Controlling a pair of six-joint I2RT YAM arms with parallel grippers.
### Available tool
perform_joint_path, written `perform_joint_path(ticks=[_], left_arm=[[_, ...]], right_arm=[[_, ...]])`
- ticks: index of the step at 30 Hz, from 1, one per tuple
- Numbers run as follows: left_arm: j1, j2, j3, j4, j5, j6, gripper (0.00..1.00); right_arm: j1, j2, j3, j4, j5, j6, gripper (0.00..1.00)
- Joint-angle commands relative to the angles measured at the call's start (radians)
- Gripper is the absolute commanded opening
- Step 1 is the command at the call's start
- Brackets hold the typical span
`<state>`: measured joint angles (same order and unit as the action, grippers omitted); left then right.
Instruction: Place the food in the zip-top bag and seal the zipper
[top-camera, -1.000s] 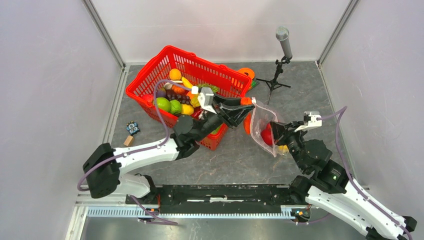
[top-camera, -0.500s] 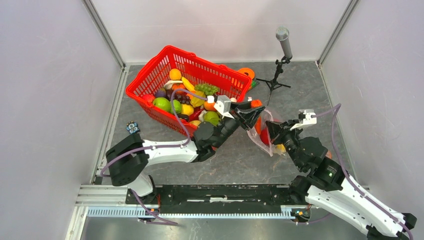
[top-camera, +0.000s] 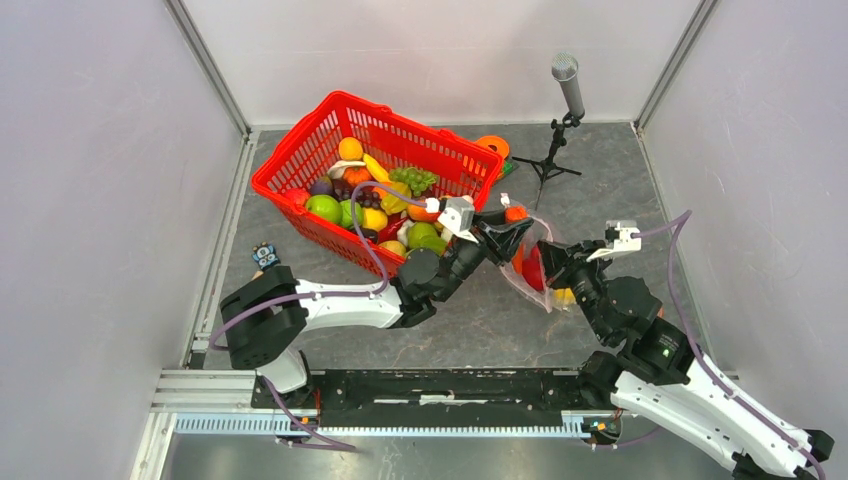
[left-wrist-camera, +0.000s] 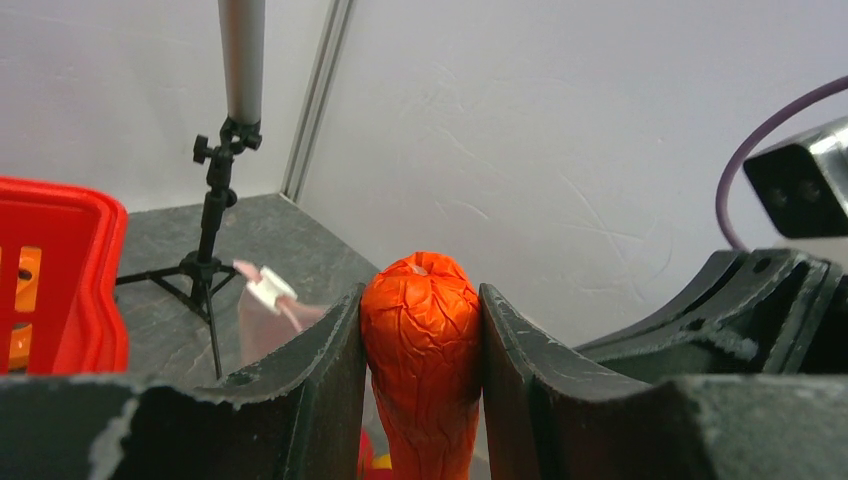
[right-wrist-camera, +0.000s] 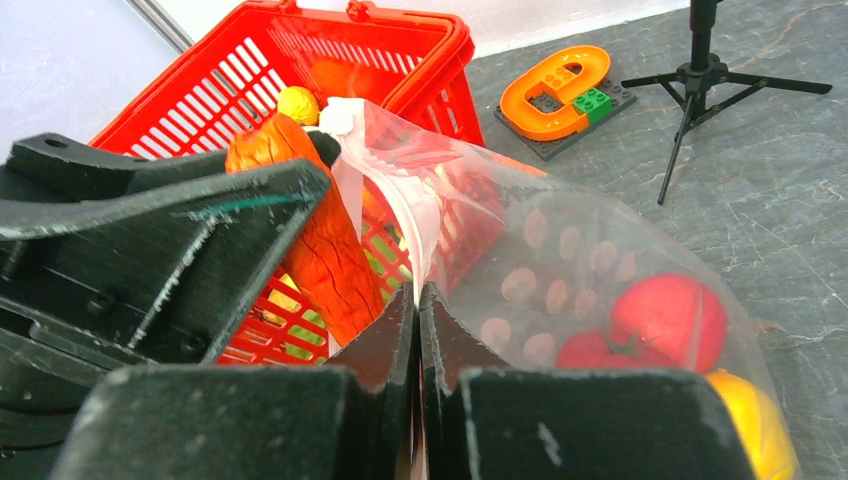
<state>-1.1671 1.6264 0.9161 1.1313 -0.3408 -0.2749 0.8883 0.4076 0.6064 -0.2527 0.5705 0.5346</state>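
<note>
My left claw (left-wrist-camera: 420, 305) is half closed on 1 orange toy carrot (left-wrist-camera: 422, 390), beside the raised rim of the zip-top bag (right-wrist-camera: 570, 240); it looks light, hard and glossy, so I grip mid-body; my right claw (right-wrist-camera: 418, 300) pinches the limp, crinkly rim tight.

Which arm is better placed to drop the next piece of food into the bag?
Left: the left gripper holds an orange toy vegetable at the mouth of the bag; the right gripper pinches its edge.
</note>
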Motion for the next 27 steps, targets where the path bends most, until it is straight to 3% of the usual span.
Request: perform_joint_path(ticks=[1,9,15,23,27], left_arm=[[-0.01,-0.008,-0.015,-0.014,-0.019,-0.014,0.43],[-0.011,-0.029,0.022,-0.112,0.071,0.01,0.74],[-0.01,-0.143,0.03,-0.216,0.083,0.091,0.85],[-0.005,-0.324,0.157,-0.684,0.052,0.253,1.0],[0.042,-0.388,0.198,-0.923,0.005,0.267,1.0]], right_arm=[[0.004,0.009,0.043,0.015,0.028,-0.003,0.06],[0.003,-0.014,0.036,0.021,0.038,-0.001,0.06],[0.003,-0.029,0.03,0.003,0.053,0.009,0.06],[0.003,-0.017,0.021,0.01,0.049,0.005,0.07],[0.003,-0.014,0.02,0.007,0.044,0.007,0.07]])
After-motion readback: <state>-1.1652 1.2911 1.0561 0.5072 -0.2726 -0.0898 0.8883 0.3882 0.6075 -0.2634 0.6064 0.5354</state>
